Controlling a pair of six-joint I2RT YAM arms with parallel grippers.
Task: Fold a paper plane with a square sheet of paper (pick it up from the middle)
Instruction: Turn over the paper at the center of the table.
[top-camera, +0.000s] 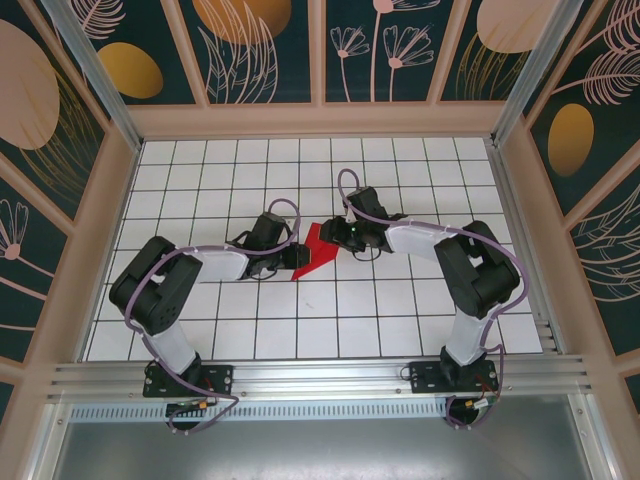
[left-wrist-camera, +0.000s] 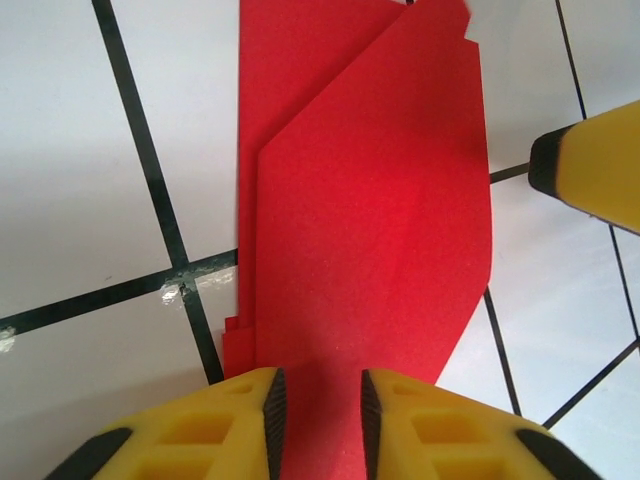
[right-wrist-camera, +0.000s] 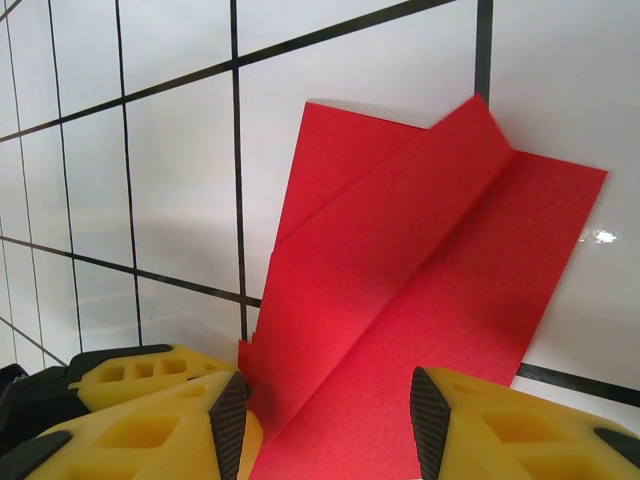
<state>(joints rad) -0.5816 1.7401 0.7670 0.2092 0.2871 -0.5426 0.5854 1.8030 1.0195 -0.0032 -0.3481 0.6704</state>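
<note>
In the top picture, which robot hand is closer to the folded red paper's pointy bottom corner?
Left. The left gripper straddles the folded red paper right by that corner. The right gripper is at the paper's opposite, upper edge.

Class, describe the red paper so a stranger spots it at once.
Start at the white gridded table. Near its middle, between the left gripper and the right gripper, lies the folded paper. It alone is bright red, with layered slanted creases.

Red paper (top-camera: 314, 250); wht table (top-camera: 400, 310), blk grid.
</note>
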